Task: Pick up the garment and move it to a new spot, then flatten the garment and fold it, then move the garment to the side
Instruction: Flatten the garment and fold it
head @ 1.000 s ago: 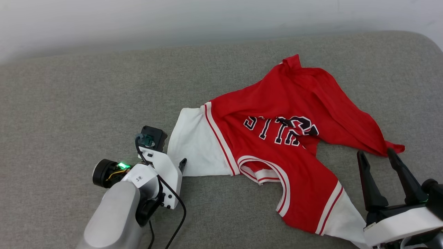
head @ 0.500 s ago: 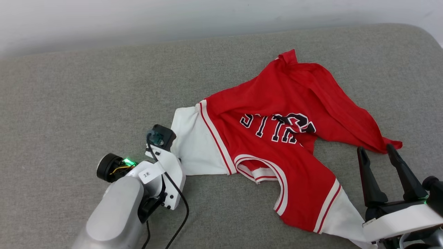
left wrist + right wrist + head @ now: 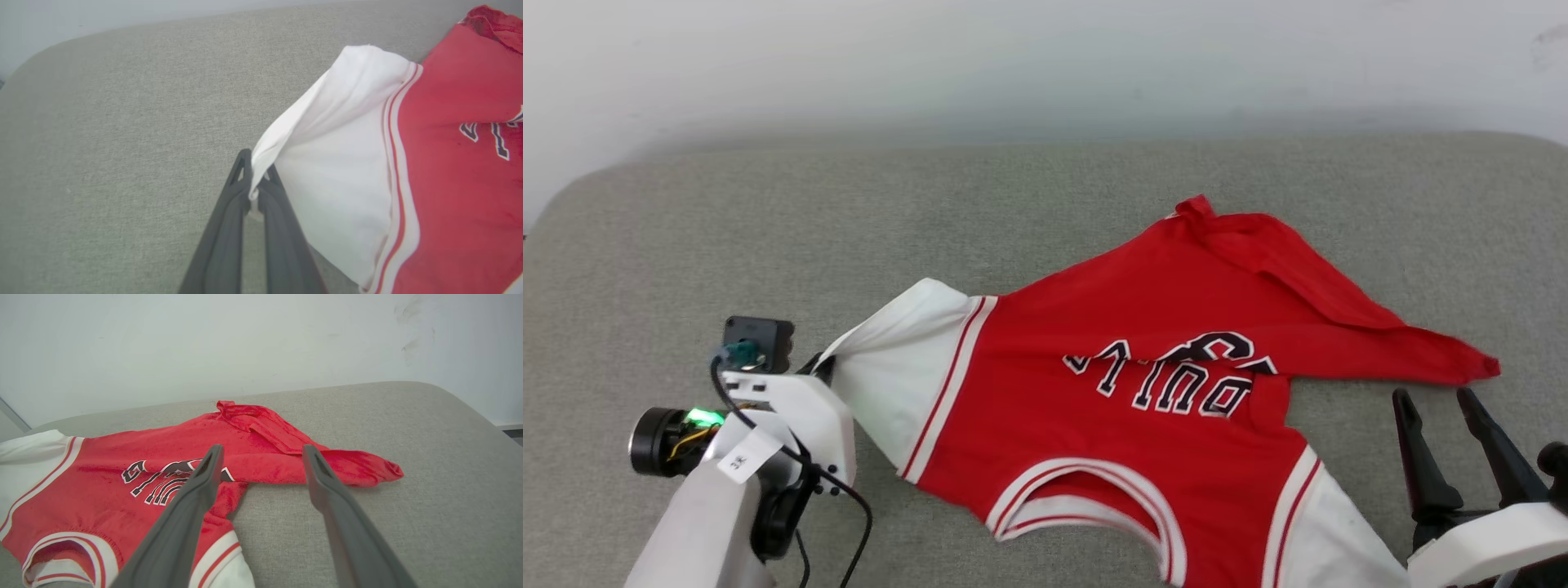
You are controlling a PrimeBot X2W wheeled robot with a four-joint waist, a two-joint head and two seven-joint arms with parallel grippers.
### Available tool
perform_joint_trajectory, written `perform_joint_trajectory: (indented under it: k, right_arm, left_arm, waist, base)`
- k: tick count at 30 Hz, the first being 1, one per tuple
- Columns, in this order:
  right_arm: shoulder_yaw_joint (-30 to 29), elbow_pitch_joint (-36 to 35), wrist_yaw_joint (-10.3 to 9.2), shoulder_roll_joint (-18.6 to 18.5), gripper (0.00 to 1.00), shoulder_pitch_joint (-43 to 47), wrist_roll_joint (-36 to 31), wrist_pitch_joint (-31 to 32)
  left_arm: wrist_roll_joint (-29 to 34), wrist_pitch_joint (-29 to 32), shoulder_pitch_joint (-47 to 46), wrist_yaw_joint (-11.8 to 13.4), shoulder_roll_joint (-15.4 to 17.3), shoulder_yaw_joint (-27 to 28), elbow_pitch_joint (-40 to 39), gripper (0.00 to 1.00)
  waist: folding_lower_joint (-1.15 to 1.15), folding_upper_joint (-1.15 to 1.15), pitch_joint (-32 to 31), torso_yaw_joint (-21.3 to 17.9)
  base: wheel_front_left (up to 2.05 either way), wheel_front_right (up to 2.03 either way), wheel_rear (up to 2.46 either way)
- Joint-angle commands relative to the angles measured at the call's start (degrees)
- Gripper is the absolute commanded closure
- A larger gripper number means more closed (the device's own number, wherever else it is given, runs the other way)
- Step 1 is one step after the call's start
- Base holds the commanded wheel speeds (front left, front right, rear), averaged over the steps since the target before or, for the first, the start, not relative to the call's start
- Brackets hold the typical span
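**Status: step one, pick-up and transfer, in progress**

- **Left gripper** point(image 3: 254, 173): jaws pressed together, pinching the edge of a white sleeve point(image 3: 339, 163). In the left wrist view the cloth rises from the pinch in a taut ridge. The sleeve appears lifted off the grey upholstered surface point(image 3: 768, 229).
- **Right gripper** point(image 3: 1433, 395): jaws spread wide and holding nothing. It sits near the lower right of the garment, with the fingers pointing toward the red tail of fabric point(image 3: 367, 469) and apart from it.
- **Garment** point(image 3: 1143, 425): the red jersey lies across the middle and right of the grey surface, drawn out toward the left gripper. The black lettering point(image 3: 1168, 380) faces up and is partly creased. The neck opening point(image 3: 1078, 506) is nearest the robot. The second white sleeve point(image 3: 1339, 539) trails to the lower right. Along the far edge a band of red cloth is folded over onto itself.

**Assessment**

Judged complete: a grip on one sleeve — nothing more.

Judged outstanding:
- Carry the jersey to a new spot.
- Spread it flat, which includes undoing the doubled-over far edge.
- Fold it.
- Set it to the side.

Most of the task remains.
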Motion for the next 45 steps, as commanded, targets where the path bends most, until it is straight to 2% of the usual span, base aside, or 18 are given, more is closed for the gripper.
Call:
perform_joint_trajectory:
  k: [1, 7, 8, 11, 15, 20, 24, 33, 34, 35, 40, 45]
  right_arm:
    - [-0.33, 0.73, -0.02, -0.59, 0.00, 0.96, 0.74, 0.55]
    - [-0.83, 3.64, -0.02, -2.24, 0.00, 5.06, 2.65, 5.28]
    - [0.59, 5.23, -0.02, -4.94, 0.00, 8.84, 4.98, 15.64]
    - [1.87, 5.07, -0.02, -7.20, 0.00, 10.99, 6.09, 23.85]
    - [3.51, 4.37, -0.02, -8.96, 0.00, 11.61, 6.79, 31.56]
    - [6.81, 5.77, -0.02, -9.85, 0.00, 8.48, 6.13, 33.72]
    - [9.30, 9.93, -0.02, -11.10, 0.00, 5.75, 3.37, 33.34]
    - [13.05, 20.45, -0.02, -9.83, 0.00, 2.62, 5.79, 35.70]
    - [13.41, 21.32, -0.02, -9.82, 0.38, 2.52, 6.23, 36.02]
    - [13.72, 21.88, -0.02, -9.73, 1.00, 2.18, 6.83, 36.13]
    - [14.18, 22.02, 0.06, -9.98, 1.00, 0.46, 8.43, 35.24]
    - [12.45, 18.03, -0.02, -11.39, 1.00, -0.70, 8.88, 33.69]
  left_arm:
    - [-0.47, -0.87, 2.19, 1.08, 0.85, 1.19, -1.30, 1.00]
    - [-2.11, -2.19, 9.95, 4.03, 2.32, 4.44, -6.57, 1.00]
    - [-2.74, -1.74, 14.44, 4.91, 2.44, 4.64, -10.45, 1.00]
    - [-2.82, -1.47, 16.77, 5.47, 2.17, 4.40, -12.98, 1.00]
    - [-2.91, -0.98, 18.63, 6.13, 1.72, 3.84, -15.58, 1.00]
    - [-3.20, -0.61, 18.67, 6.44, 1.27, 3.25, -17.75, 1.00]
    - [-3.28, -0.93, 17.69, 6.45, 0.89, 2.84, -18.71, 1.00]
    - [-3.37, -1.93, 16.07, 6.04, 0.43, 2.35, -18.86, 1.00]
    - [-3.38, -2.13, 15.93, 6.01, 0.37, 2.31, -18.79, 1.00]
    - [-3.44, -2.24, 15.80, 6.00, 0.31, 2.29, -18.79, 1.00]
    - [-3.75, -2.86, 15.90, 5.94, 0.38, 2.32, -18.95, 1.00]
    - [-2.96, -3.57, 16.78, 6.57, 1.15, 2.41, -19.54, 1.00]
  waist:
    - [0.00, 0.00, -1.55, 1.50]
    - [0.00, 0.00, -4.17, 3.26]
    - [0.00, 0.00, -5.38, 3.84]
    - [0.00, 0.00, -6.08, 3.97]
    - [0.00, 0.00, -6.46, 4.10]
    - [0.00, 0.00, -5.21, 4.72]
    - [0.00, 0.00, -3.48, 5.26]
    - [0.00, 0.00, -0.63, 6.13]
    - [0.00, 0.00, -0.52, 6.16]
    - [0.00, 0.00, -0.45, 6.18]
    - [0.00, 0.00, -1.16, 5.85]
    - [0.00, 0.00, -3.29, 5.19]
  base:
    - [0.00, 0.00, 0.00]
    - [0.00, 0.00, 0.00]
    - [0.00, 0.00, 0.00]
    - [0.00, 0.00, 0.00]
    - [0.00, 0.00, 0.00]
    - [0.00, 0.00, 0.00]
    - [0.00, 0.00, 0.00]
    - [0.00, 0.00, 0.00]
    - [0.00, 0.00, 0.00]
    - [0.00, 0.00, 0.00]
    - [0.00, 0.00, 0.00]
    - [0.00, 0.00, 0.00]
